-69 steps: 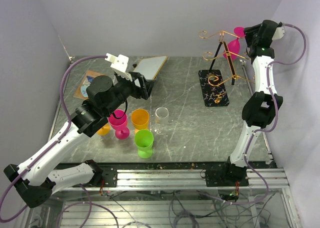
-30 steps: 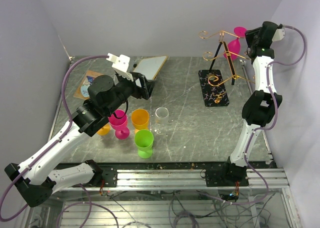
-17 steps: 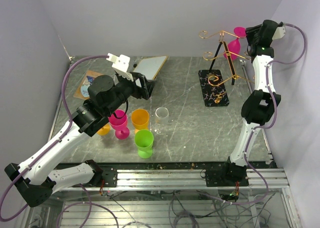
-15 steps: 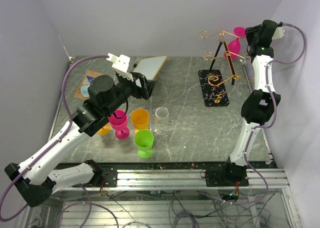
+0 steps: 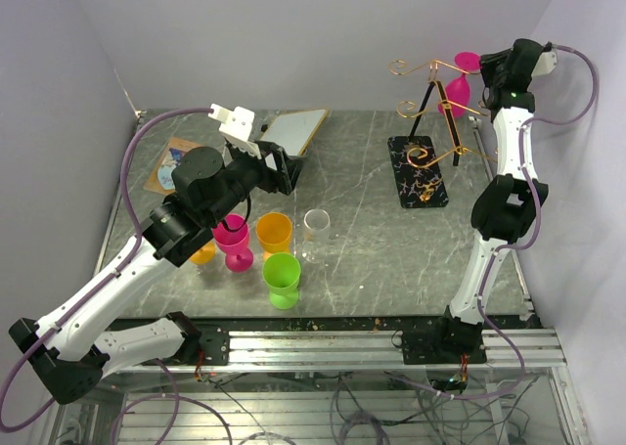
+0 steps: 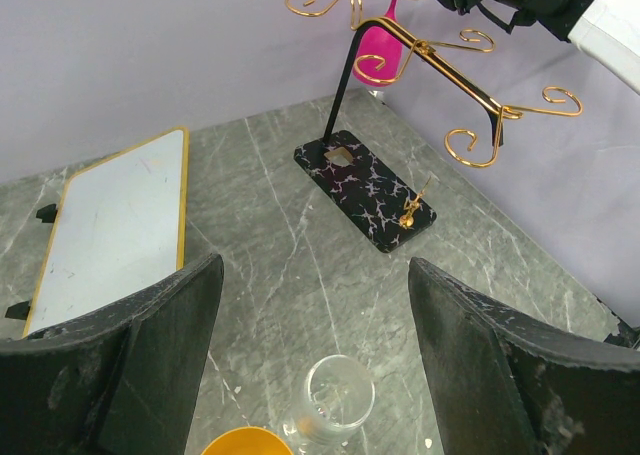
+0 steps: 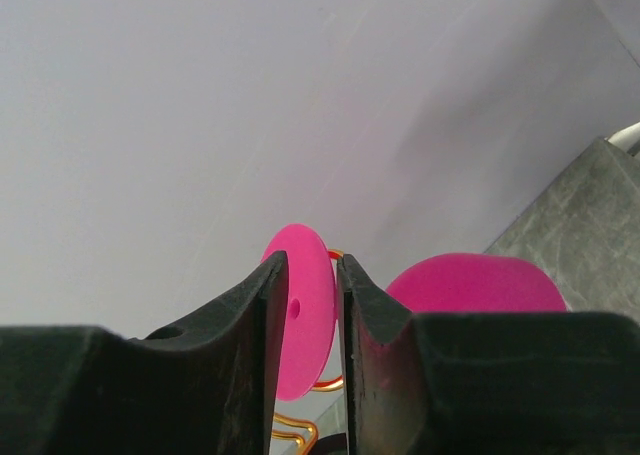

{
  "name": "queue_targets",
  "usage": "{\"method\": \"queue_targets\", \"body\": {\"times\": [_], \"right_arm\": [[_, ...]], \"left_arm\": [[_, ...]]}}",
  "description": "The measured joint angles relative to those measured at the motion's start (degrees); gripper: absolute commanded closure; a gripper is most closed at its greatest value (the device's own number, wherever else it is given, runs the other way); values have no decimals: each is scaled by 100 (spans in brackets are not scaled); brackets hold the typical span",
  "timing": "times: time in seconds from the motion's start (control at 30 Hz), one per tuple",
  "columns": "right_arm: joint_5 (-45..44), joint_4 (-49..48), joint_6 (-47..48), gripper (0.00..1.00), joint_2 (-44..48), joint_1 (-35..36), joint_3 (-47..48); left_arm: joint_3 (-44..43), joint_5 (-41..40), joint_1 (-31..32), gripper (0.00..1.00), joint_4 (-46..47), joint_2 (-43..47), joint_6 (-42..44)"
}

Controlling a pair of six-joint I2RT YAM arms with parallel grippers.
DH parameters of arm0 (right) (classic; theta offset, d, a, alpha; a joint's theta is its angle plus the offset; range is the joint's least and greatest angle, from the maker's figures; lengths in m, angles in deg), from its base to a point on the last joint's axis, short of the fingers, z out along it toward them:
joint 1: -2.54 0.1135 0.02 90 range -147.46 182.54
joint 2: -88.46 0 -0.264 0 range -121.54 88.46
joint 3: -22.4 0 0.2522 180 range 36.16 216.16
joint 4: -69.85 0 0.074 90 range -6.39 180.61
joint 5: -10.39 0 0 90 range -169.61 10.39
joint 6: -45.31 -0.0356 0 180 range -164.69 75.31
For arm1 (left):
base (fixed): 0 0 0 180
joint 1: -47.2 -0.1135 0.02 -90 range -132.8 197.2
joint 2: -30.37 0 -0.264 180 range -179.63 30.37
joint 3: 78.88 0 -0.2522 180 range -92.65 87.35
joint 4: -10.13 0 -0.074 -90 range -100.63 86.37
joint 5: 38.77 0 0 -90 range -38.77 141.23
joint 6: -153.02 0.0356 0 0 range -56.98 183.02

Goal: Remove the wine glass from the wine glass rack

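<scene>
Right wrist view puts the wine glass [image 7: 300, 315] right at the right gripper [image 7: 312, 265]. The pink foot disc stands edge-on between the 2 fingers, both look pressed against its faces, and I read that as a grasp on the foot. The bowl shows just beyond the right-hand finger.

From the top view, the glass hangs upside down at the far right end of the wine glass rack [image 5: 418, 171], high on its top wire arm. The foot sits above the wire and the bowl below, so its long axis runs roughly up and down. The right gripper meets it from the rack's right side, level with the foot.

The left gripper [image 6: 315, 265] stands released with nothing between its fingers. It is well apart from the rack, off to the rack's left over the tabletop [image 5: 362, 230], so the right arm is plainly the nearer 1.

I judge the coming move depends on drawing the foot along the wire toward its open end, with the stem kept clear of the curl.
</scene>
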Motion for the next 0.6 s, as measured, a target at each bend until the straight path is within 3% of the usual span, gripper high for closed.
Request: {"method": "queue_targets", "body": {"times": [0.6], "right_arm": [[155, 2, -155, 79, -11, 11, 0]], "left_arm": [[0, -2, 2, 15, -2, 0, 0]]}}
